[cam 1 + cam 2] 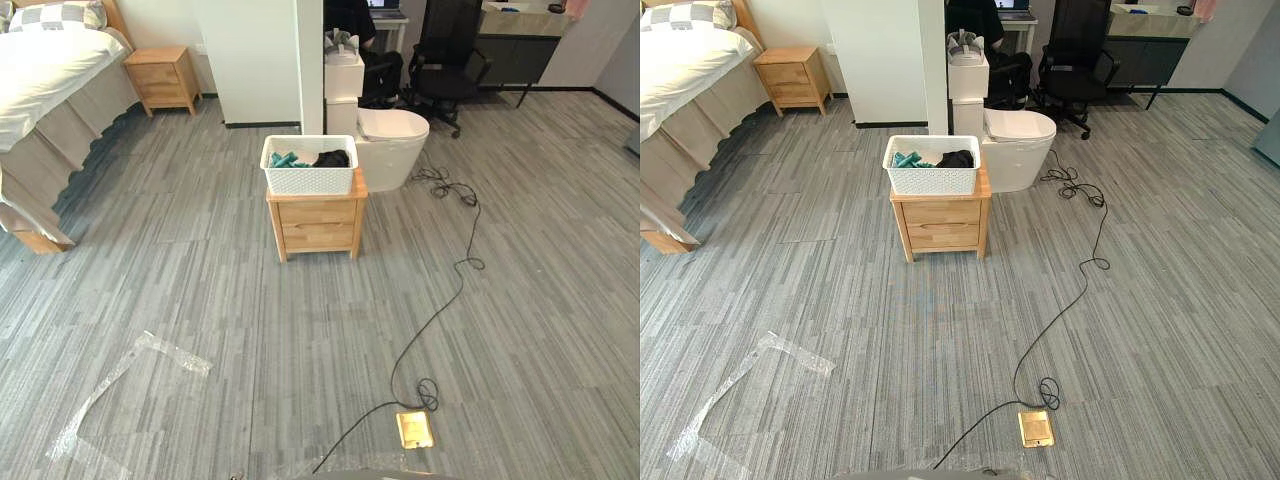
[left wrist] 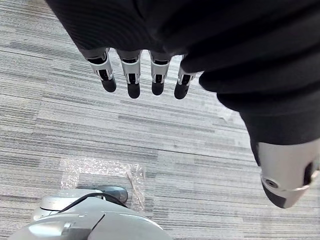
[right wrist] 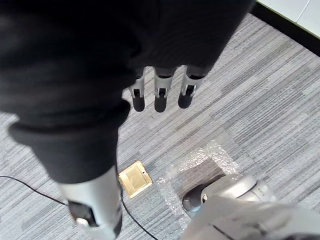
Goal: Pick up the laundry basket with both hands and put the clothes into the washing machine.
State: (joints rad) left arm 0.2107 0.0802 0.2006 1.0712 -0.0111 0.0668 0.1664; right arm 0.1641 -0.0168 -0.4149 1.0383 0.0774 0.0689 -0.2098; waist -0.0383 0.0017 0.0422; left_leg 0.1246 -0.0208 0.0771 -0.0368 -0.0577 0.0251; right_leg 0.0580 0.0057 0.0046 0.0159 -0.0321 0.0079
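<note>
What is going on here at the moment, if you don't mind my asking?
Nothing is being handled yet. The white laundry basket, with teal and black clothes in it, sits on a small wooden nightstand out on the grey floor, some way ahead of the robot. The left hand and the right hand hang open above the floor, holding nothing. The basket has not been picked up.

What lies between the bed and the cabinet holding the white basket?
Only bare grey floor, in the left eye view, from bed to cabinet under the laundry basket.
</note>
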